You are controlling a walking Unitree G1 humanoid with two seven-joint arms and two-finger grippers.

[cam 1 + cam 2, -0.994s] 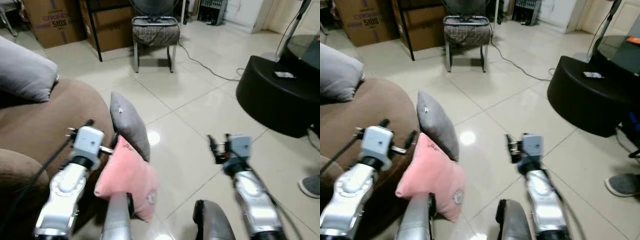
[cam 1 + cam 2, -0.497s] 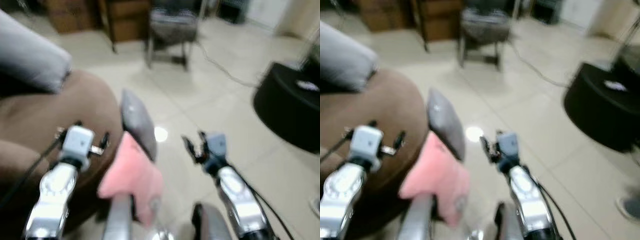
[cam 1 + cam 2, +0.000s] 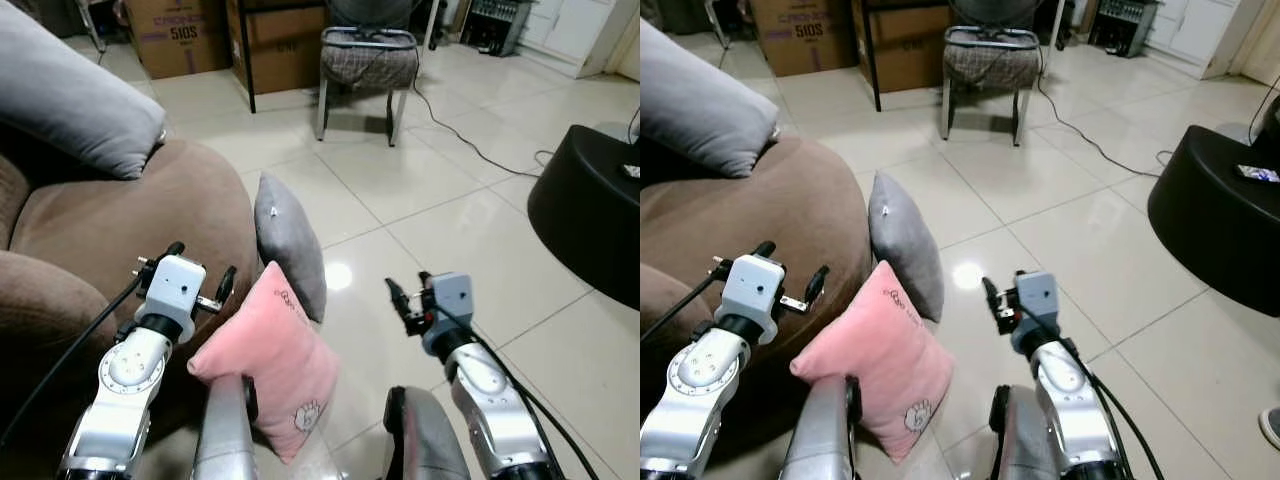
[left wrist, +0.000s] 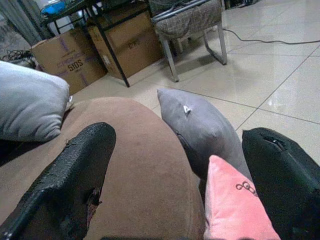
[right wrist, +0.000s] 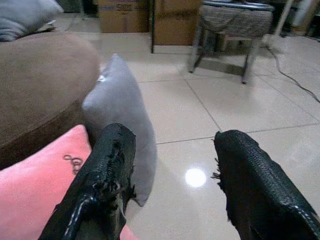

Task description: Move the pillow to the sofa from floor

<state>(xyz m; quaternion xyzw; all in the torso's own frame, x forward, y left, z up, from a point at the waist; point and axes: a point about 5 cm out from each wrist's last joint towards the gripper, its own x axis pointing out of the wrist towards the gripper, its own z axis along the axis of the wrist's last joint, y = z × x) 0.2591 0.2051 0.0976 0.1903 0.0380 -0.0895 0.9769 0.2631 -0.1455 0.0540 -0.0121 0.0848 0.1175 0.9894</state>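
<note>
Left eye view: pillows (image 3: 272, 350) (pink, grey) on tiled floor (image 3: 420, 210).

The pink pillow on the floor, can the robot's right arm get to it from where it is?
Probably yes. The right gripper is open and hangs over bare tiles beside the pink pillow, with nothing between them. The pillow leans against the brown sofa, next to a grey pillow.

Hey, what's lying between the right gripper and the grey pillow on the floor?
Nothing: in the left eye view, bare shiny floor tile separates the right gripper from the grey pillow, which leans against the brown sofa behind the pink pillow.
</note>
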